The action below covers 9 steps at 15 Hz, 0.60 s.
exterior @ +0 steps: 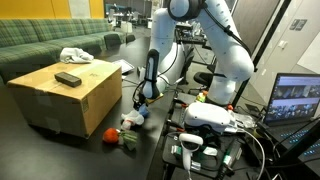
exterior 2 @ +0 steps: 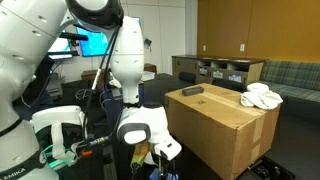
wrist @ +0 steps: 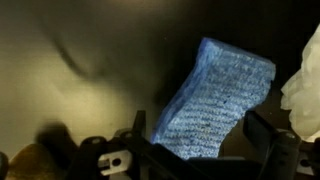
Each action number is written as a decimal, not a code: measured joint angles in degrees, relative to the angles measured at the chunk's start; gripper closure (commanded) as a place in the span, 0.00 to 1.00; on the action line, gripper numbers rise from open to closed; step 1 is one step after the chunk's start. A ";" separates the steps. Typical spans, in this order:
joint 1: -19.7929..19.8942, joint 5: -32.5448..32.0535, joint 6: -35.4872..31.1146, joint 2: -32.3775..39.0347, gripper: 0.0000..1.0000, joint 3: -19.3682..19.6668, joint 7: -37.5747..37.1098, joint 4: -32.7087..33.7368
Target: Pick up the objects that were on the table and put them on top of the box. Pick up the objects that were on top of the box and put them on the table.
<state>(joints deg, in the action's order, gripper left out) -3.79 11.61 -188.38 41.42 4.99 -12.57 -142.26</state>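
The brown cardboard box (exterior: 70,92) (exterior 2: 222,122) stands on the dark table (exterior: 50,150). On its top lie a small black object (exterior: 67,78) (exterior 2: 193,90) and a crumpled white cloth (exterior: 76,55) (exterior 2: 262,97). My gripper (exterior: 142,101) (wrist: 200,138) hangs low over the table beside the box, open. In the wrist view a blue knitted sponge (wrist: 215,95) lies between the two dark fingers (wrist: 262,132), which stand apart on either side of it. A white object (wrist: 305,95) shows at the right edge. In an exterior view a red ball (exterior: 110,133) and a green and red item (exterior: 129,141) lie on the table.
An equipment stand with white devices (exterior: 210,118) (exterior 2: 140,125) and cables sits close to the arm. A laptop (exterior: 298,100) is beside it. A green sofa (exterior: 50,40) runs behind the box, and shelving (exterior 2: 220,68) lines the wall.
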 measured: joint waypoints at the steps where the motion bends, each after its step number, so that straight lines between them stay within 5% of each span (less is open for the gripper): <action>1: -0.04 0.01 0.00 0.35 0.00 0.12 -0.15 0.20; 5: -0.06 0.04 0.00 1.71 0.00 0.26 -0.63 1.04; 6: -0.06 0.04 0.00 1.88 0.16 0.26 -0.74 1.21; 9: -0.06 0.04 0.01 2.19 0.42 0.26 -0.80 1.47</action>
<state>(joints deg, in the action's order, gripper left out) -3.85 11.65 -188.36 43.60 5.25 -13.37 -140.79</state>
